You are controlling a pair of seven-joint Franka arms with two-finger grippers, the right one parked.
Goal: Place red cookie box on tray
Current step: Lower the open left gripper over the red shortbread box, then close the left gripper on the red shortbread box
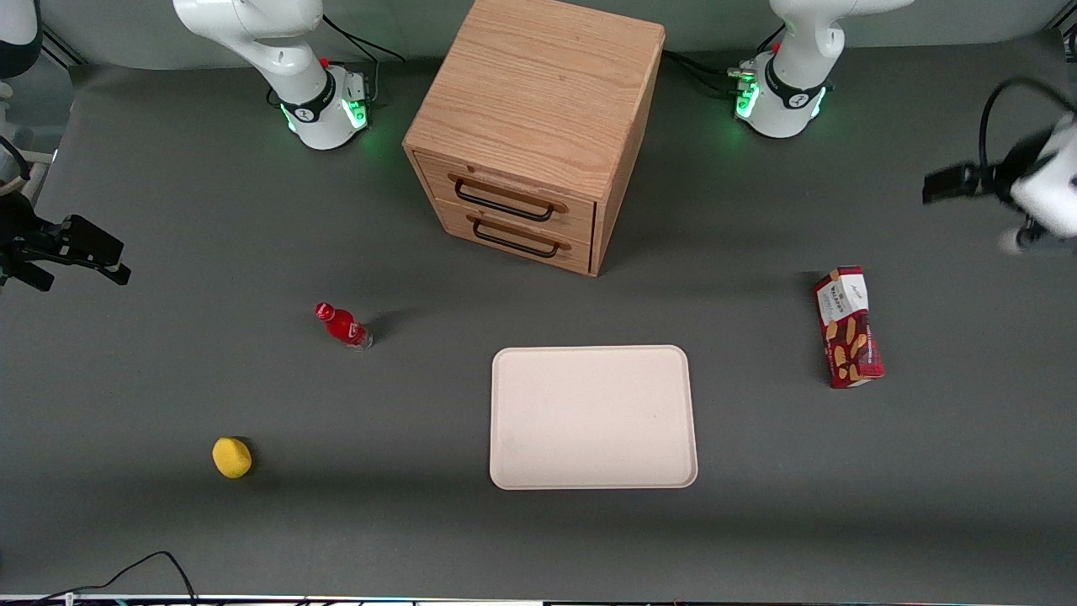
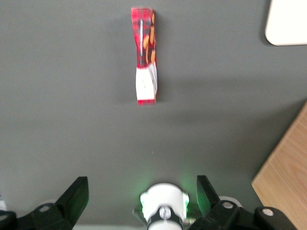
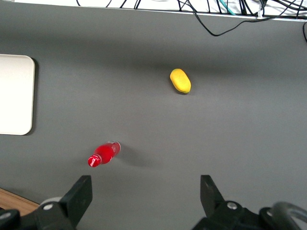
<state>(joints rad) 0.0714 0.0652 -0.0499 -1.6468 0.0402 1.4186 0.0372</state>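
Observation:
The red cookie box lies flat on the dark table toward the working arm's end, its white label end pointing away from the front camera. The pale cream tray sits nearer the table's middle with nothing on it; one corner of the tray shows in the left wrist view. My gripper hangs above the table, farther from the front camera than the box and apart from it. It is open, and nothing is between its fingers.
A wooden drawer cabinet stands farther from the front camera than the tray. A small red bottle and a yellow lemon-shaped object lie toward the parked arm's end.

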